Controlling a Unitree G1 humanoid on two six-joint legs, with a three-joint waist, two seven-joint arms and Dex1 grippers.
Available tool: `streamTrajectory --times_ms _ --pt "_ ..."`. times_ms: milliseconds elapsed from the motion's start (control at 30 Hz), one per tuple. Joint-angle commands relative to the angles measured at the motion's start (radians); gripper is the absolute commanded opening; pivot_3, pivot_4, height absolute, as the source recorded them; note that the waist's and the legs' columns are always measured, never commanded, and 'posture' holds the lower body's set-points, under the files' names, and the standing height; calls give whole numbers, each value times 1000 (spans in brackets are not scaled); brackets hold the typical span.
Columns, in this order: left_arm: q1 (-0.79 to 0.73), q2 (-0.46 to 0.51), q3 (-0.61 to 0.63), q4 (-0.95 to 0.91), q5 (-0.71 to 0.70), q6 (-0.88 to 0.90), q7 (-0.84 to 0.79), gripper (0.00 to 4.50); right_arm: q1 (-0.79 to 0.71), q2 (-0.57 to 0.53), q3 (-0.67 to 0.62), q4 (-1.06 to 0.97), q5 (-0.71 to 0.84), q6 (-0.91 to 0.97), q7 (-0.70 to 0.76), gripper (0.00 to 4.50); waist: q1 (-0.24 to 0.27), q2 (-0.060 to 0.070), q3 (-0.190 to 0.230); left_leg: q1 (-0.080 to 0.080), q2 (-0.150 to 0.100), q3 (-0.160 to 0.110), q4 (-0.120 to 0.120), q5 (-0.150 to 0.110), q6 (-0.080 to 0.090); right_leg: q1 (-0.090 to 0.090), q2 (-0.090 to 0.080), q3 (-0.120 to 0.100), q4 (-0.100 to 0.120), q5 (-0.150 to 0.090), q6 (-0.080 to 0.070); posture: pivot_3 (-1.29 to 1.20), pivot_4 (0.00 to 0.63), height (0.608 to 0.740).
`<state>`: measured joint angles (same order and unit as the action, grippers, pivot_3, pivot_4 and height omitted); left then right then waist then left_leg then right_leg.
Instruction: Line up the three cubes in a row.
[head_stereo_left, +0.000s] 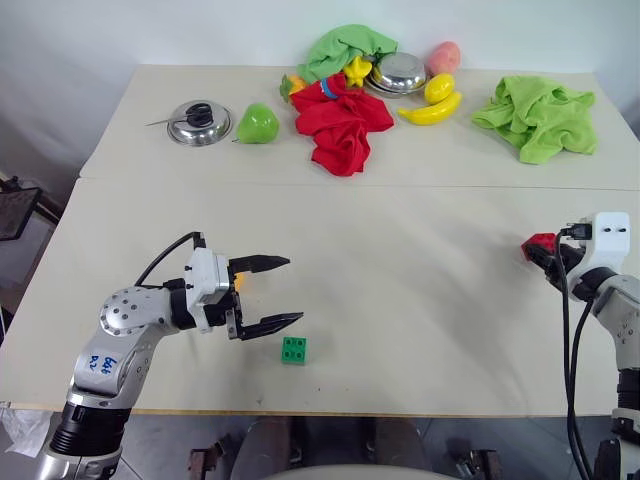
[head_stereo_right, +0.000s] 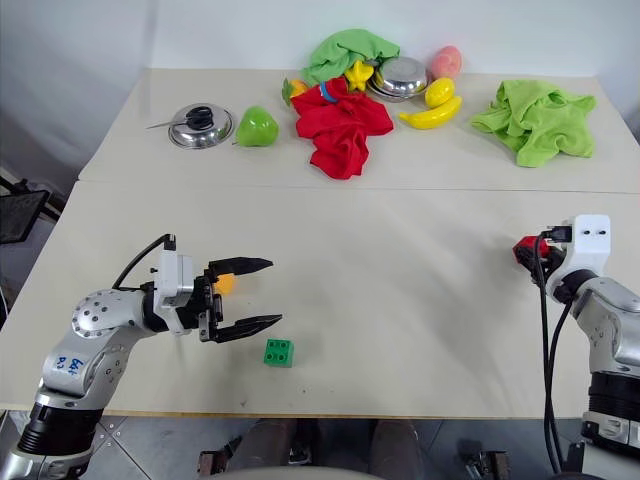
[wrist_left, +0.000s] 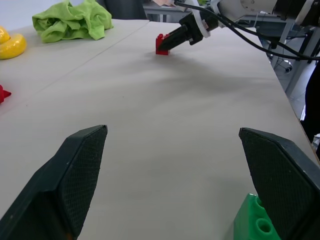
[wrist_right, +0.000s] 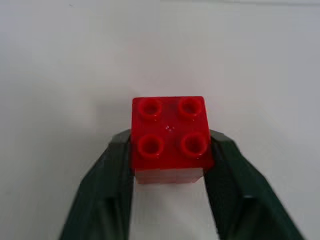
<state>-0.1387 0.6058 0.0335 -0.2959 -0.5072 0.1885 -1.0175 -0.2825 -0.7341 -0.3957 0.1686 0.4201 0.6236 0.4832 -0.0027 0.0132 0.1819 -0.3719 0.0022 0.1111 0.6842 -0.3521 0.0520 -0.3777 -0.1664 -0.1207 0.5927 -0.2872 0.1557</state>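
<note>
Nearest the front edge of the table sits the green cube, studs up, and I'll place everything else from it. Just to its left hovers the left gripper, fingers spread wide and holding nothing, pointing across toward the right. The orange-yellow cube peeks out behind that gripper, close to the green cube's left and a little farther back, so these 2 already lie near each other, though not squarely side by side as far as I can judge.

Well off to the green cube's right, near the table's right edge, the right gripper has clamped its 2 fingers onto the sides of the red cube, which seems to rest on the tabletop.

Far behind the green cube, along the back of the table, lie a green pear, a pot lid, red cloth, a yellow star toy, a steel bowl, a banana and green cloth.

By my reckoning the job is barely half done: 1 cube is gripped but far from the others, and it has to be carried over and all 3 straightened into a row.
</note>
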Motion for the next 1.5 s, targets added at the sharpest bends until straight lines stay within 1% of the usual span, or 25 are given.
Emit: streamTrajectory --times_ms 33,67,100,133,167,233,333,400,467,567,700,867,933,967,1167,1200,1267,1367,1433,1500 --pt "-8 4 25 -7 -14 -12 -4 4500 -2 -81 13 8 1 -80 165 1607 1 0 0 0 0 0 0 0 0 0 0 0 0 0 0 0 150 740" --pt "-8 13 23 -7 -20 2 -14 4500 13 -130 65 15 -29 -160 287 1607 1 0 0 0 0 0 0 0 0 0 0 0 0 0 0 0 150 740" --pt "-8 19 21 -7 -25 12 -21 4500 22 -165 103 22 -50 -220 375 1607 1 0 0 0 0 0 0 0 0 0 0 0 -1 0 0 0 150 740" --pt "-9 21 22 -3 -26 14 -27 4500 19 -210 161 51 -80 -375 539 1607 0 0 0 0 0 0 0 0 0 0 0 0 -1 0 0 0 150 740" --pt "-13 22 22 4 -25 12 -31 4500 1 -241 213 86 -103 -494 670 1607 -1 0 0 0 0 0 0 0 0 1 0 0 -1 0 0 0 150 740" --pt "-21 20 22 17 -23 9 -36 4500 -65 -262 287 167 -124 -639 843 1607 -7 -1 1 1 0 0 0 0 0 1 1 0 -2 0 1 0 150 740" --pt "-32 17 21 33 -21 7 -43 4500 -222 -225 383 294 -129 -695 1039 1607 -21 -2 1 2 2 1 0 1 0 2 2 0 -2 1 2 0 150 740" --pt "-30 17 22 28 -23 11 -43 4500 -318 -187 445 382 -172 -724 1094 1607 -29 -2 1 2 2 1 1 1 -1 2 2 0 -2 1 2 0 150 740" --pt "-22 19 25 15 -26 15 -40 4500 -389 -152 491 463 -204 -763 1123 1607 -28 -2 1 2 3 1 1 1 -1 2 2 0 -2 1 2 0 150 740" --pt "-5 24 35 -5 -30 23 -33 4500 -443 -114 531 540 -198 -826 1131 1607 -25 -2 1 1 3 -1 1 1 -2 2 2 -2 -2 0 1 0 150 740" --pt "11 33 52 -18 -34 31 -24 4500 -463 -89 568 600 -185 -874 1131 1607 -18 -2 2 -1 1 -6 1 1 -1 2 0 -5 -2 0 1 0 150 740" --pt "19 37 77 -21 -48 35 -22 4500 -464 -78 607 649 -186 -923 1131 1607 -21 -2 2 -2 0 -7 2 1 -1 3 -1 -7 -2 0 1 0 150 740" --pt "19 40 87 -19 -52 38 -19 4500 -465 -72 608 656 -176 -940 1131 2233 -23 -2 2 -2 0 -8 2 1 -2 3 -1 -7 -2 0 0 0 150 740" --pt "19 42 91 -18 -52 39 -18 4500 -468 -74 610 656 -166 -937 1131 2400 -24 -2 2 -2 0 -8 2 1 -2 3 -1 -7 -2 0 0 0 150 740" --pt "47 55 138 -12 -45 33 -12 4500 -480 -86 556 640 -96 -1015 1131 4361 -25 -2 2 -2 1 -8 2 1 -2 3 -1 -8 -2 0 0 0 150 740" --pt "62 59 165 -12 -48 25 -10 4500 -471 -99 546 612 -73 -1001 1131 4474 -25 -2 2 -2 1 -8 2 1 -2 3 -1 -8 -2 0 0 0 150 740" --pt "113 70 258 -10 -54 2 1 4500 -424 -127 503 514 46 -955 1131 4474 -25 -1 2 -2 1 -8 2 1 -2 3 -1 -7 -1 0 0 0 150 740" --pt "206 80 412 -4 -110 15 6 4500 -336 -167 466 370 150 -874 1131 4474 -24 -1 2 -2 2 -9 2 1 -2 3 -1 -8 -2 0 0 0 150 740" --pt "272 85 487 39 -115 -4 -13 4500 -280 -154 421 284 197 -809 1122 4474 -24 -1 2 -2 2 -10 2 1 -2 3 -1 -10 -2 0 -1 0 150 740" --pt "327 90 531 115 -98 -29 -40 4500 -196 -127 394 170 237 -769 1099 4474 -22 -1 2 -2 2 -10 2 1 -2 4 -1 -10 -2 0 -1 0 150 740"
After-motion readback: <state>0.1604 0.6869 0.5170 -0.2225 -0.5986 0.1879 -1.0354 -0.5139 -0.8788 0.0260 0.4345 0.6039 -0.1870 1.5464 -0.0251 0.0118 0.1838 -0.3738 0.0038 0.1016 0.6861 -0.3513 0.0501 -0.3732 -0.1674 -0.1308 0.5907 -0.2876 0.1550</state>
